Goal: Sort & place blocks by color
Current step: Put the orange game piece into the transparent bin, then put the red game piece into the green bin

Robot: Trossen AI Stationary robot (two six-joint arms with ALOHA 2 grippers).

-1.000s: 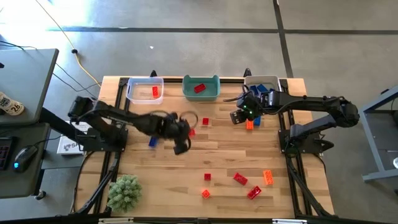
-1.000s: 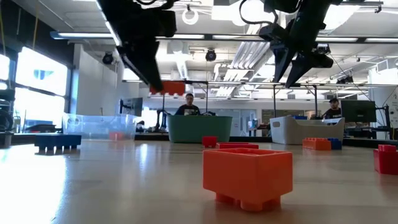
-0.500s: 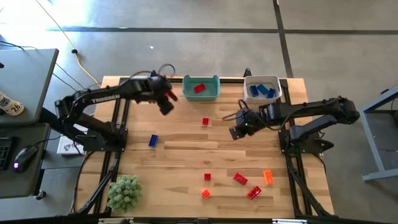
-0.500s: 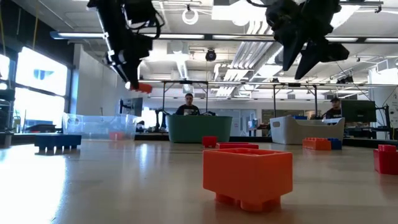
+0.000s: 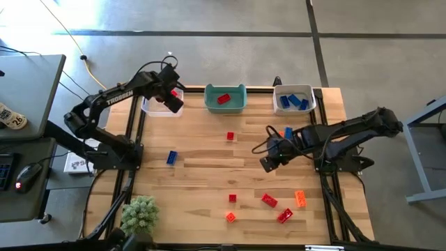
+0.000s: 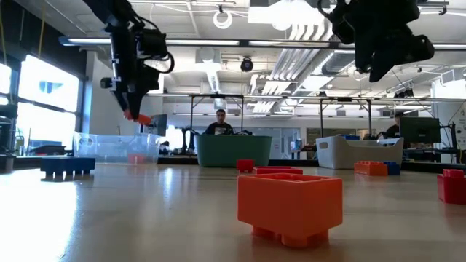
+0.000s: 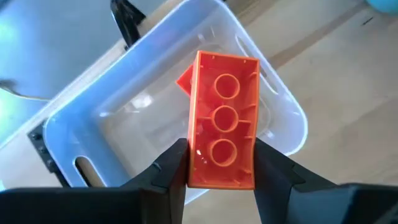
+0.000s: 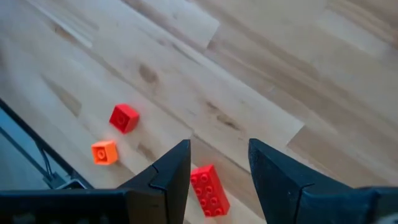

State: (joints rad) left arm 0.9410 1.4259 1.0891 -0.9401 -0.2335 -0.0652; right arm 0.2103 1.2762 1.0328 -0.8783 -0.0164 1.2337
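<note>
My left gripper [image 5: 172,97] is shut on an orange-red brick [image 7: 224,118] above the clear bin [image 5: 155,106] at the table's far left. Another orange-red piece [image 7: 185,79] lies inside that bin. My right gripper [image 5: 268,164] hangs open and empty over the table right of centre. Past its fingers I see a red brick [image 8: 208,190], a red cube [image 8: 124,117] and an orange cube [image 8: 104,152] on the wood. Other bricks lie loose: a blue one [image 5: 171,157], a red cube [image 5: 230,136], and a blue and orange pair [image 5: 287,132]. My left gripper pinches the orange-red brick between its two fingers [image 7: 171,171], on the brick's two long sides near one end [image 7: 221,168]. Its hollow underside with three round tubes faces the wrist camera. The brick [image 6: 138,116] is lifted clear, above the clear bin.
A teal bin [image 5: 237,105] holding a red brick and a white bin [image 5: 277,93] holding blue bricks stand along the far edge. A fuzzy green plant [image 5: 139,215] sits at the near left corner. More red and orange bricks [image 5: 284,215] lie near right. People stand in the room beyond.
My left gripper has carried the orange-red brick from above the table's middle toward the far left edge, ending over the clear bin. My right gripper has moved from beside the white bin toward the near edge and stayed open.
</note>
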